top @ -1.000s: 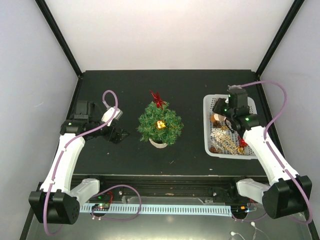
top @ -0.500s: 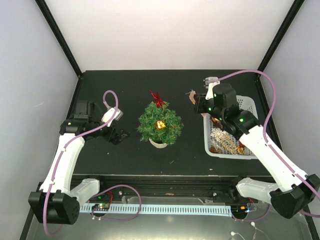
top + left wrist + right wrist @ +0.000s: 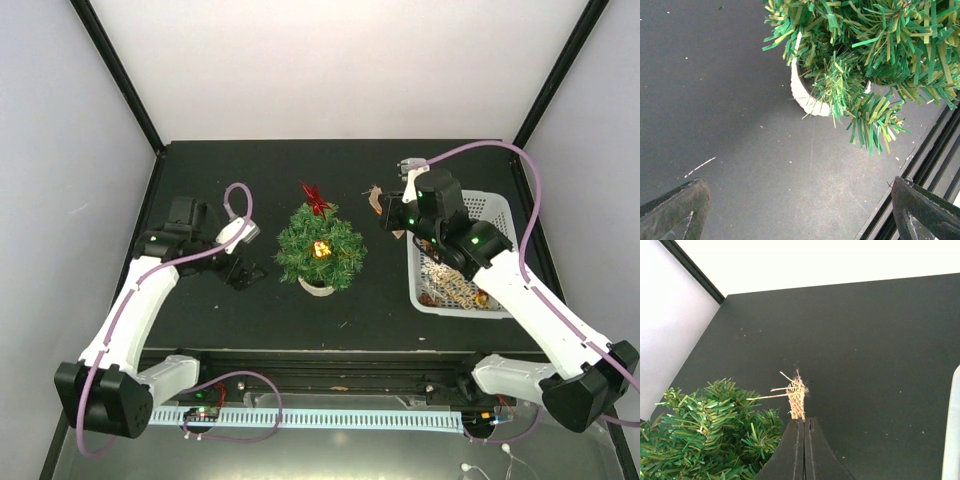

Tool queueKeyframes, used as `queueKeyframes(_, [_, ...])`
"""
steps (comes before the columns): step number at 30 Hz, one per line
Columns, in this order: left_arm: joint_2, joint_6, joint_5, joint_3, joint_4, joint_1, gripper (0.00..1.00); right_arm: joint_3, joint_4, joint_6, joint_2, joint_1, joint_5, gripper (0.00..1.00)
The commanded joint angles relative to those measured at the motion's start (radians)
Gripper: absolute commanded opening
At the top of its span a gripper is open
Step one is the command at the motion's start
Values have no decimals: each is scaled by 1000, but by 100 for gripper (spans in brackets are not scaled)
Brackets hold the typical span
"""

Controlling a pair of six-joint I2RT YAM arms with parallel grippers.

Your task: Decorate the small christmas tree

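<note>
Tree position: the small christmas tree [image 3: 320, 248] stands upright in its white pot [image 3: 317, 287] on the black table [image 3: 200, 180], near the middle, between the two arms.
Tree vs. left jaws: the left gripper [image 3: 243, 272] sits just left of the tree, near but not touching. In the left wrist view the pot and lower branches lie ahead of the fingers [image 3: 675, 215], with bare table between them.
Tree vs. right jaws: the right gripper [image 3: 385, 205] sits to the right of the treetop and farther from the arm bases, apart from the foliage. In the right wrist view the branches fill the lower left, beside the fingertips.
Left jaw state: spread wide, holding nothing.
Right jaw state: clenched on a straw ornament [image 3: 796, 400], which projects beyond the fingertips.
Count, tree: one tree, one pot.
Count, decorations on the tree: one red topper [image 3: 316, 197] and one yellow ornament [image 3: 321, 249].
Count, held: one straw ornament.
Count, containers: one white basket [image 3: 455, 305] at the right; it holds several pieces, too small to count.
Change, right arm: 1.0 s ago the gripper was over the basket; it now lies left of the basket, slightly closer to the tree than 0.5 s ago.
Change, left arm: the gripper has shifted slightly toward the tree.
Change, tree: position unchanged.
</note>
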Motion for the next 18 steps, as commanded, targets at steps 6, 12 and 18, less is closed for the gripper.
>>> queueKeyframes(6, [162, -48, -36, 143, -2, -122, 99, -10, 45, 20, 17, 7, -8, 1])
queueKeyframes(12, [276, -66, -73, 187, 37, -148, 99, -37, 66, 19, 9, 8, -17, 1])
queueKeyframes(18, [349, -75, -71, 221, 65, -156, 99, -64, 83, 14, 12, 7, -15, 1])
